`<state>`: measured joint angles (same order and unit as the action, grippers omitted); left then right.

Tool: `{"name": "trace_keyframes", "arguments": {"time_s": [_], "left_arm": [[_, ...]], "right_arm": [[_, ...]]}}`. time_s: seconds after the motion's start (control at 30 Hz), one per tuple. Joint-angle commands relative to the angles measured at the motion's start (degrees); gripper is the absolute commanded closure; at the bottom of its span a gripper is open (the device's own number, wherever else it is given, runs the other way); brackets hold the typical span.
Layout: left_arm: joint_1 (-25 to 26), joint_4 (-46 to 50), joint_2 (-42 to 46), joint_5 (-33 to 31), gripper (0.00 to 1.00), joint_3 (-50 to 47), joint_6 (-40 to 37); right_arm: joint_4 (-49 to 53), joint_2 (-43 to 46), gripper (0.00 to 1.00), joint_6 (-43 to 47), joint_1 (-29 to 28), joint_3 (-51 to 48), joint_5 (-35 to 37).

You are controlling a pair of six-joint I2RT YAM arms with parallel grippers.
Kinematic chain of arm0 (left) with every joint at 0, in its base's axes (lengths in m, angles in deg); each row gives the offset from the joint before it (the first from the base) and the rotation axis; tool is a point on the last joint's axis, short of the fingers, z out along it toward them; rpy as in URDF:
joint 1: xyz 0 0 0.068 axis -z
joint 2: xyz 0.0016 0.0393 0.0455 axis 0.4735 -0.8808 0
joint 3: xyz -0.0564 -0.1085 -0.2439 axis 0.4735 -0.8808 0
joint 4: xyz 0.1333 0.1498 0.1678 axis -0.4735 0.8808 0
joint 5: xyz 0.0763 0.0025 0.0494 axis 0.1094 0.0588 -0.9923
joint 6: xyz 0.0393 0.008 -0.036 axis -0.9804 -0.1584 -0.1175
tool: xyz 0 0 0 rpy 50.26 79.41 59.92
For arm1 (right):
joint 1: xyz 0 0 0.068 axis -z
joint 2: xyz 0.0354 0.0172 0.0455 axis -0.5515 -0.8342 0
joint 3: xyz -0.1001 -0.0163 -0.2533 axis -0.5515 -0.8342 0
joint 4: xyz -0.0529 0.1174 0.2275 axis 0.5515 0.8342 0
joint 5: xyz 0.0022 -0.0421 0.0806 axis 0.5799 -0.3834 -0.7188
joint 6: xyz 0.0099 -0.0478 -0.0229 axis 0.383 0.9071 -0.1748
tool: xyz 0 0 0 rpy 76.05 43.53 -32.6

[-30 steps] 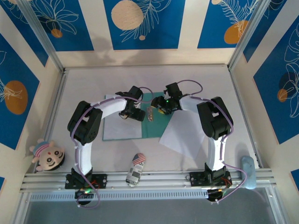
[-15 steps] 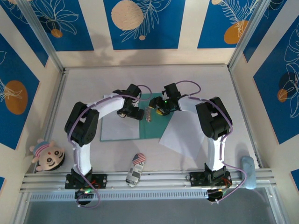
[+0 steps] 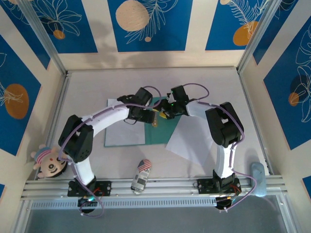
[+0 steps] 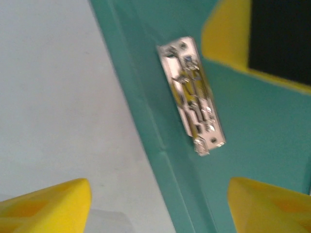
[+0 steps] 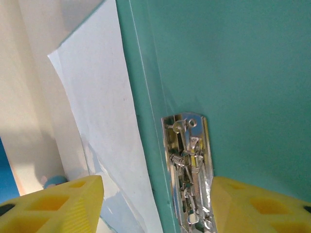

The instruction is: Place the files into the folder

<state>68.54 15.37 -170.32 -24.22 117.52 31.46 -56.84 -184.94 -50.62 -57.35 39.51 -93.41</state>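
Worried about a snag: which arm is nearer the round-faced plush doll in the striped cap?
Left. The left arm's elbow bends out just beside the round-faced plush doll; the right arm stands well off to the doll's right.

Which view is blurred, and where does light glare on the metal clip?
Left wrist view: the metal clip is smeared and blurred, and the folder crease is soft. Right wrist view: the clip is sharper, with bright glints on its spring. Top external view: even light, faint shadows under the arms.

Folder [image 5: 243, 63] matt card; clip [image 5: 189, 170] glossy metal.
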Motion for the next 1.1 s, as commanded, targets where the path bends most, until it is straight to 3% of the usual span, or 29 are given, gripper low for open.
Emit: {"name": "trace_keyframes", "arguments": {"time_s": [0.0, 0.23, 0.43, 0.7, 1.07], "left_arm": [[3.1, -1.4, -1.5, -3.6, 0.35, -0.3, 7.6], [7.6, 0.0, -7.8, -9.6, 0.55, 3.4, 14.0], [8.3, 0.3, -12.3, -10.8, 0.63, 5.9, 16.7], [8.3, 0.9, -13.8, -11.8, 0.79, 7.2, 17.9], [8.2, 2.8, -15.9, -11.6, 0.81, 9.0, 18.3]], "right_arm": [[3.6, 3.9, 0.40, 4.0, 1.4, -0.6, 2.6], [6.6, 5.2, 0.40, 7.5, 4.9, -2.4, 6.3], [6.3, 3.4, 0.42, 8.5, 6.9, -2.0, 5.5], [5.7, 1.6, 0.43, 8.9, 7.7, -1.5, 4.5], [5.5, 0.5, 0.44, 9.1, 7.7, -0.9, 3.5]]}}
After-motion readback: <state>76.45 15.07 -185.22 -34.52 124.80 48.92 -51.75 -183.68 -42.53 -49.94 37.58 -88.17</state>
